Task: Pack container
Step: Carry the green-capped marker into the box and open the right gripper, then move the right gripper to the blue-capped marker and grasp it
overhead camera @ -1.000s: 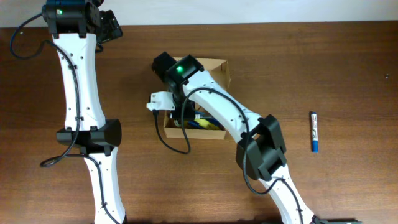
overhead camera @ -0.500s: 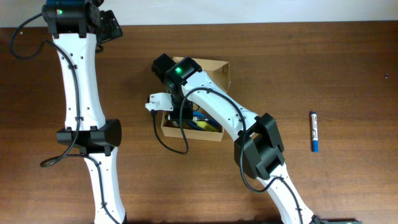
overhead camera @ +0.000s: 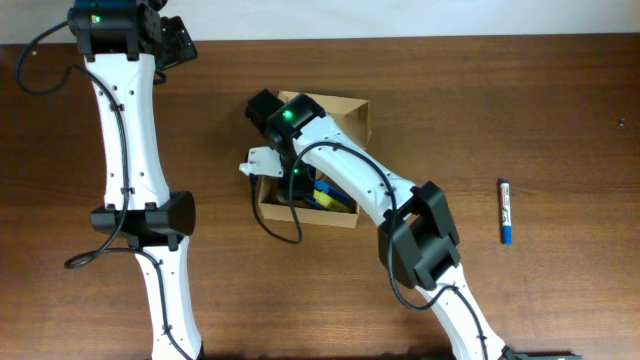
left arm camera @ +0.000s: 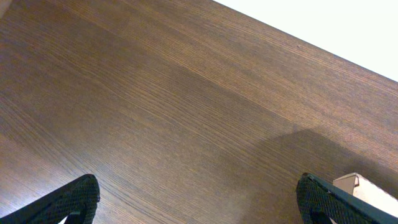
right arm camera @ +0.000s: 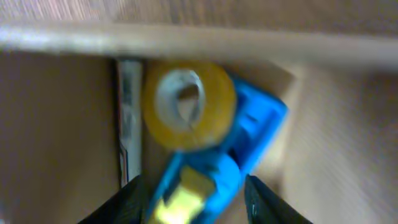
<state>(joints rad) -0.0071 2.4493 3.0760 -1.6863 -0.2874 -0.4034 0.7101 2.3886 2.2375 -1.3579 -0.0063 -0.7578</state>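
Container (overhead camera: pixel 355 112): plain brown cardboard box, open-topped, directly beneath my right jaws. Those stand parted above a yellow tape roll (right arm camera: pixel 188 102) and a blue item (right arm camera: pixel 255 121) inside. Left jaws released wide over the surface (left arm camera: pixel 186 93). Since a second ago, my right wrist has edged further over the box

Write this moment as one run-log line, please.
task: pack container | right gripper: open, inside container, over tape dispenser | left gripper: open, over table, holding nothing | pen: on table, outside container
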